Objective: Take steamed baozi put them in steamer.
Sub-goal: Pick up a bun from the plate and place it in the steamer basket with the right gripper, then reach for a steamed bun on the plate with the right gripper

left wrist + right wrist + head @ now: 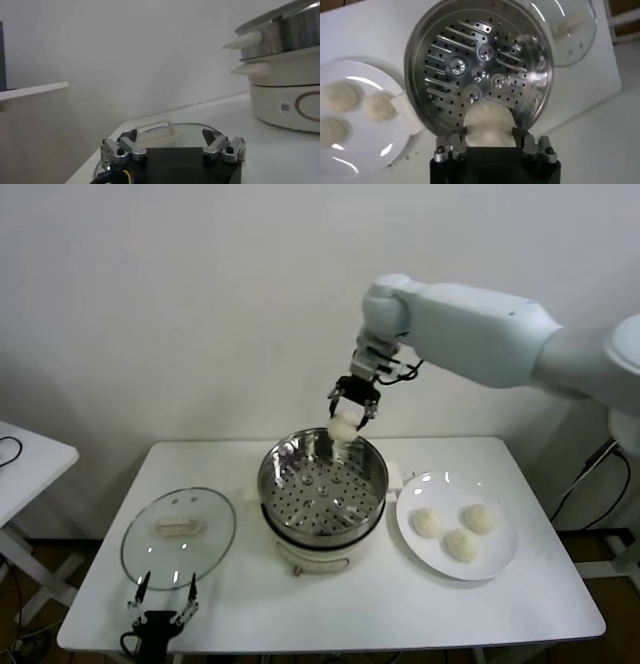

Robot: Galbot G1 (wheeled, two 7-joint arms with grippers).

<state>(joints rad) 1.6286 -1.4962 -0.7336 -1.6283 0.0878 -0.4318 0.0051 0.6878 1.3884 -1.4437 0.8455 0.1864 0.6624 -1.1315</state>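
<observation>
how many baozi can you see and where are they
4: three baozi lie on the white plate, at and; the fourth baozi is held by the right gripper above the steamer, which shows none inside.

We look down on a white rectangular table point(330, 604) standing against a plain off-white wall point(180, 304). The wall is bare and evenly lit, with a soft shadow toward nine o'clock. At about eight o'clock, a second white table point(25, 459) juts in from the edge, a dark cable point(8, 449) lying on it. At four o'clock, beyond the main table's corner, black cables point(590, 474) hang down beside a pale metal frame point(615, 559).
</observation>
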